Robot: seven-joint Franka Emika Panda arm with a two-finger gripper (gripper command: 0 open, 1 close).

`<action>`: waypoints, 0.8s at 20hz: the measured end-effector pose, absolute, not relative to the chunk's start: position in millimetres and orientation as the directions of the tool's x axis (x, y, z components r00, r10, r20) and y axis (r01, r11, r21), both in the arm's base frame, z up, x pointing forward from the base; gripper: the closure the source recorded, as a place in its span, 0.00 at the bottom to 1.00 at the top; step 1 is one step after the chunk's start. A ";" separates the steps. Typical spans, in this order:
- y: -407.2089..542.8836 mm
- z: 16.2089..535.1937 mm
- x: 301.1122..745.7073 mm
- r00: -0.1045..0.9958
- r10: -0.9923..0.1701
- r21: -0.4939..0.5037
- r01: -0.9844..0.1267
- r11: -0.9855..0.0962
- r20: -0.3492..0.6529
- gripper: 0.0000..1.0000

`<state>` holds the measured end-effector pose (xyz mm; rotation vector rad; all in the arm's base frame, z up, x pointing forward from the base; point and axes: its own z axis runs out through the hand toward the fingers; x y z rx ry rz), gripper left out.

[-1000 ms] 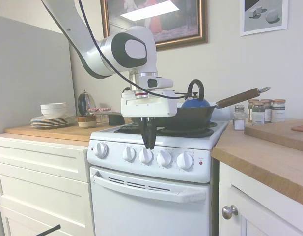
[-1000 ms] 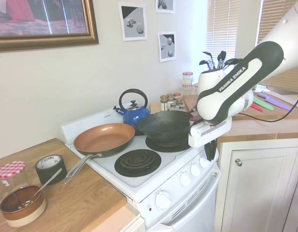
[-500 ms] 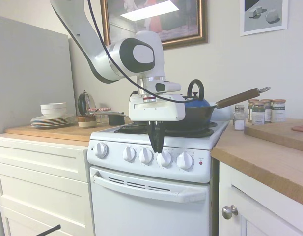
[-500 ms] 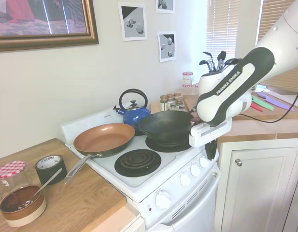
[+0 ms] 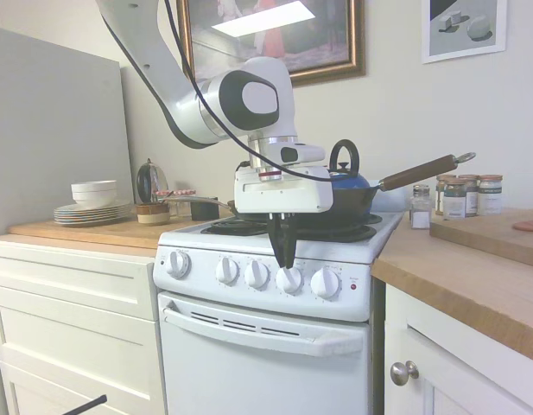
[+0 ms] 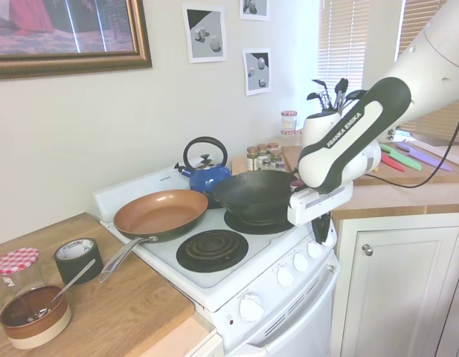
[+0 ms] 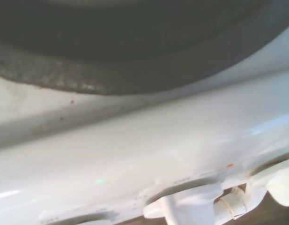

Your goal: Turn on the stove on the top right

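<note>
The white stove carries a row of five round knobs under its front edge, with a small red light at the row's right end. My gripper points straight down, fingers shut and empty, its tips just above the fourth knob from the left. In the second exterior view the gripper hangs at the stove's front corner near the knobs. A black wok and a blue kettle cover the right-hand burners. The wrist view shows the white stove edge and a knob, blurred.
A copper pan sits on the back left burner; the front left coil is bare. Plates and bowls stand on the left counter, spice jars on the right one. A cabinet with a metal knob flanks the stove's right side.
My gripper has slid right along the knob row, from above the third knob to above the fourth. It stayed shut and pointing down.
</note>
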<state>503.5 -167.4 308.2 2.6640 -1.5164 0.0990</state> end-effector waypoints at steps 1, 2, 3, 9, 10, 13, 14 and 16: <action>-167.7 308.3 503.8 0.509 -0.855 0.033 -0.860 -0.509 0.093 1.00; -167.6 308.0 504.3 0.510 -0.855 0.033 -0.860 -0.509 0.093 1.00; -167.3 307.3 504.8 0.511 -0.855 0.034 -0.860 -0.510 0.093 1.00; -164.0 302.3 507.6 0.518 -0.851 0.041 -0.855 -0.516 0.088 1.00; -163.7 302.0 508.2 0.519 -0.850 0.041 -0.855 -0.517 0.088 1.00; -162.3 303.1 510.7 0.522 -0.848 0.040 -0.853 -0.520 0.091 1.00; -162.0 303.5 511.5 0.523 -0.848 0.039 -0.852 -0.521 0.092 1.00; -160.2 303.8 512.6 0.525 -0.846 0.039 -0.851 -0.524 0.093 1.00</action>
